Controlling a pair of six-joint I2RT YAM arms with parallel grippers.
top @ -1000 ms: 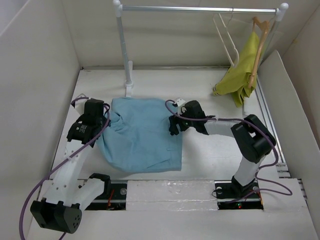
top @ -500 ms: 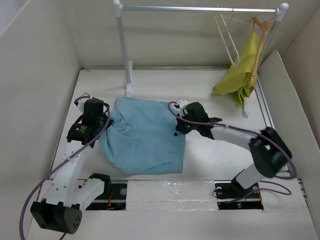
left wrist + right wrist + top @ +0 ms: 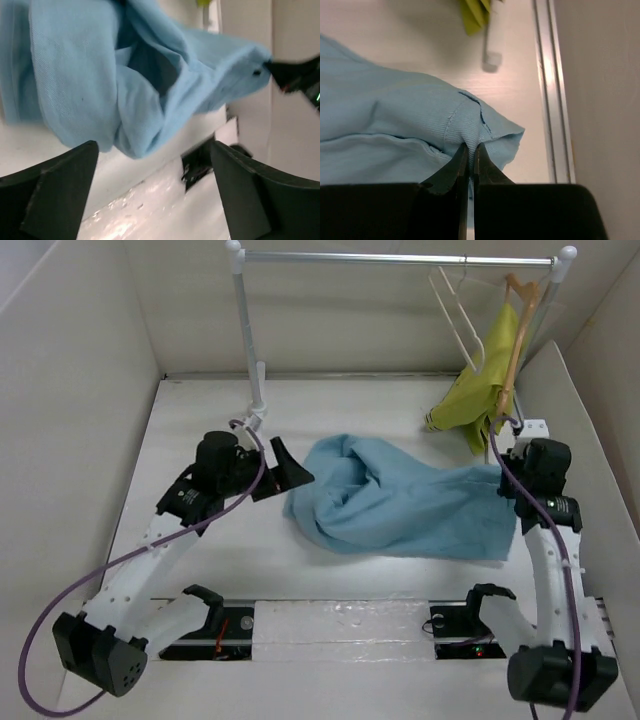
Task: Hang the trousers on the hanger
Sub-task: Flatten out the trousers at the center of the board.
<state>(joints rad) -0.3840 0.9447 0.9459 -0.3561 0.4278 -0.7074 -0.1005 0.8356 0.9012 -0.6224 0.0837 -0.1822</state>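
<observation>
Trousers [image 3: 400, 505] bunched; right claw [image 3: 469, 148] pinching edge, arm folded upright; left claw [image 3: 154, 152] wide, empty, arm outstretched.

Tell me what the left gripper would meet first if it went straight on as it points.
Probably the trousers: the left gripper, jaws open, points at their bunched end, and its wrist view shows blue folds straight ahead between the fingers. How near is unclear.

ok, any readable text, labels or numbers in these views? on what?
None readable in any view.
The trousers show plain fabric and stitching, with no tag in sight.
The left hand, the right hand and the hanger bear no legible marks.
</observation>
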